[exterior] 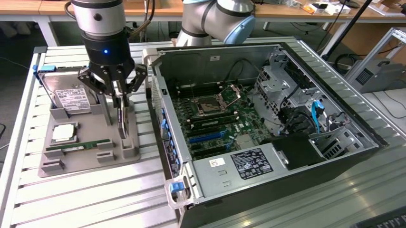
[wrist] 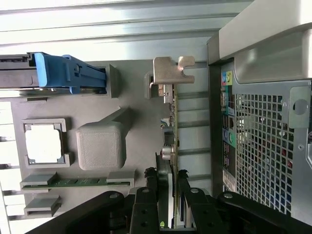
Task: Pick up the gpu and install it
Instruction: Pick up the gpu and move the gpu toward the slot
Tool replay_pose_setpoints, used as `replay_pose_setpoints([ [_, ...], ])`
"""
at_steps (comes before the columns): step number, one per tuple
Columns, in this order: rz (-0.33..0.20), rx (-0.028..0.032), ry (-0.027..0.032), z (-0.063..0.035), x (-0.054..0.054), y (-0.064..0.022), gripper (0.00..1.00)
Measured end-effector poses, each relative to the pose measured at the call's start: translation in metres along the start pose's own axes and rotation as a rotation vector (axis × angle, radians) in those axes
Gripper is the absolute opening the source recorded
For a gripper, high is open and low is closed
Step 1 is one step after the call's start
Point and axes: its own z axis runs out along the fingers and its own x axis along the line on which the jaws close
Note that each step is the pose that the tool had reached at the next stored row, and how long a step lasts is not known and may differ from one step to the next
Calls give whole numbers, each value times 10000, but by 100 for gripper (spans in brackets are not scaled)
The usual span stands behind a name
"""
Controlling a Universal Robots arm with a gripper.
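The gpu (exterior: 123, 121) is a thin dark card held on edge above the grey holder tray (exterior: 85, 164), next to the open computer case (exterior: 298, 175). My gripper (exterior: 119, 97) reaches down from above with its fingers drawn together on the card's top edge. In the wrist view the gpu (wrist: 169, 126) runs edge-on away from me to its silvery bracket (wrist: 171, 70). The black fingers (wrist: 148, 204) of my gripper (wrist: 167, 197) press against both of its faces. The card hangs just above the tray's slot.
On the tray lie a hard drive (exterior: 70, 97) with a blue rail (wrist: 68, 73), a square CPU (exterior: 63, 133) and a green memory stick (exterior: 79, 147). The case's motherboard (exterior: 212, 121) is exposed with blue slots (exterior: 206, 137). The case's rear wall (wrist: 263, 141) stands close beside the gpu.
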Motion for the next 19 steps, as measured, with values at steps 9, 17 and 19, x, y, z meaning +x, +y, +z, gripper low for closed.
replay_pose_setpoints([
  [9, 0, 0, 0, -67, -2, -6, 27],
  [17, 0, 0, 0, -147, -5, -12, 27],
  [19, 0, 0, 0, -162, -6, -14, 27],
])
